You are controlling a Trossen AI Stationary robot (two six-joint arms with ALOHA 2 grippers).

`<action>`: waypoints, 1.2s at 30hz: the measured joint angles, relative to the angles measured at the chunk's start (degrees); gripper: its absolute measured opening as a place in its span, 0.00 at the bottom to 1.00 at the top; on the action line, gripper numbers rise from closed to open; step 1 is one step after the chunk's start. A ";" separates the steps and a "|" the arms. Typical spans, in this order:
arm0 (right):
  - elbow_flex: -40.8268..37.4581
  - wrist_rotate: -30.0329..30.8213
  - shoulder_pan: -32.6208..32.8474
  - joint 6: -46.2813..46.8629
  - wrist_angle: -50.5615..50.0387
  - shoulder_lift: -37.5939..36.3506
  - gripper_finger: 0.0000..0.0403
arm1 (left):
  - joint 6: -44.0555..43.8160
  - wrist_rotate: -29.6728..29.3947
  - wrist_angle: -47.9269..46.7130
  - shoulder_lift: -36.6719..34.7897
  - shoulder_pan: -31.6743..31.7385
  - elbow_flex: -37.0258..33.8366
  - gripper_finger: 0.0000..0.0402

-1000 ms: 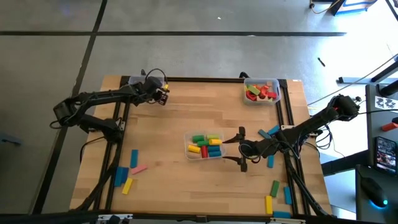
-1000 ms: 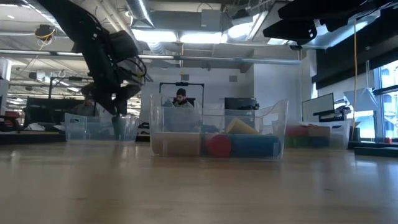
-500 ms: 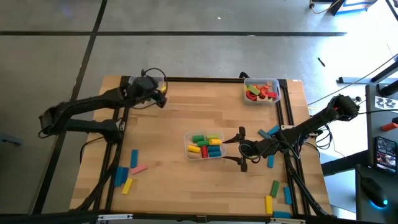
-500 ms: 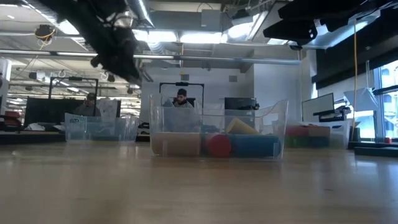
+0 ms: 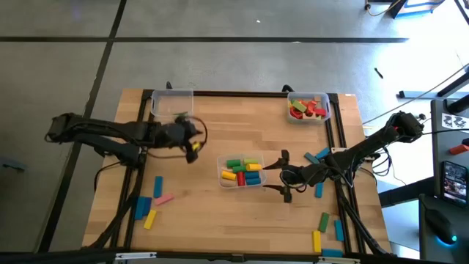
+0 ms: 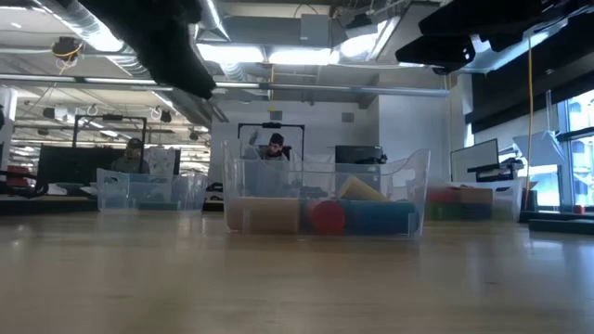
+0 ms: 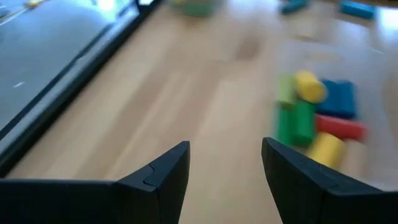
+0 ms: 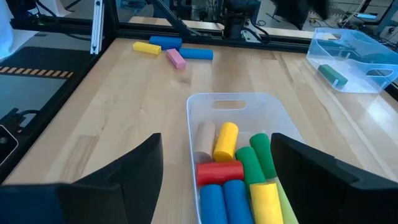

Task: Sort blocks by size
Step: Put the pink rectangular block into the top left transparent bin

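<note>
Several coloured blocks [image 5: 242,171] lie in a clear bin [image 5: 222,174] at mid-table, also seen in the right wrist view [image 8: 233,171]. My left gripper [image 5: 192,144] hangs open and empty left of this bin; its own view shows open fingers [image 7: 225,168] over bare wood. My right gripper [image 5: 285,176] stands open just right of the bin, fingers apart [image 8: 216,149] with the bin's end ahead of them, touching nothing. Loose blocks lie at the near left [image 5: 150,204] and along the right side [image 5: 319,191]. A green block [image 8: 333,74] rests in the far-left bin [image 5: 171,101].
A bin with red and green blocks [image 5: 308,107] stands at the far right corner. Black rails [image 5: 139,169] run along the table's left and right sides. Bare wood lies between the left gripper and the near edge. People sit in the room beyond [image 6: 274,147].
My left gripper has swung away from the far-left bin toward the table's middle and near side, rising and rolling, and now hangs left of the middle bin. It stays open and empty. The far-left bin is uncovered again.
</note>
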 joint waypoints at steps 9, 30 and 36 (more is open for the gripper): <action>0.00 0.01 0.00 0.14 0.05 0.00 0.71 | -1.63 -0.02 0.08 3.04 -13.20 0.00 0.48; 0.00 0.20 0.00 1.12 -1.19 0.00 0.71 | -14.90 5.34 -6.22 15.57 -32.35 0.00 0.48; 0.00 0.27 0.00 1.58 -1.60 0.00 0.71 | -28.86 12.01 -15.12 16.70 -35.12 -0.02 0.48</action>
